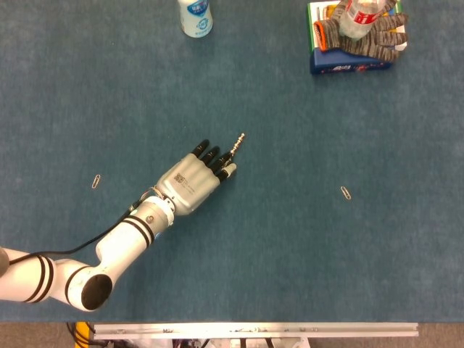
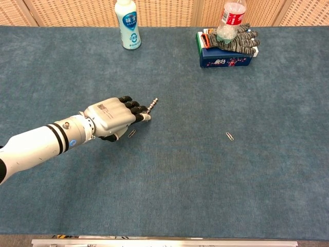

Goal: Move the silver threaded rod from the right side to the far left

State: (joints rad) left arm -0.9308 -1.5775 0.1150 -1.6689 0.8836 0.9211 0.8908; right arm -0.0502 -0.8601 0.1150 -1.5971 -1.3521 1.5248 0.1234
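The silver threaded rod (image 1: 236,145) lies slanted on the blue table cloth near the middle, also seen in the chest view (image 2: 152,103). My left hand (image 1: 194,181) reaches in from the lower left, and the chest view shows the same left hand (image 2: 114,117). Its dark fingertips (image 1: 217,161) curl over the rod's near end, with the thumb tip against it from the right, so the rod's lower end is pinched and hidden. The far tip sticks out up and right. My right hand shows in neither view.
A white bottle (image 1: 195,16) stands at the far edge. A blue box (image 1: 351,61) at the far right carries a knitted glove and a clear bottle (image 1: 358,17). Paper clips lie at the left (image 1: 96,181), right (image 1: 346,193) and just under my hand (image 2: 132,133).
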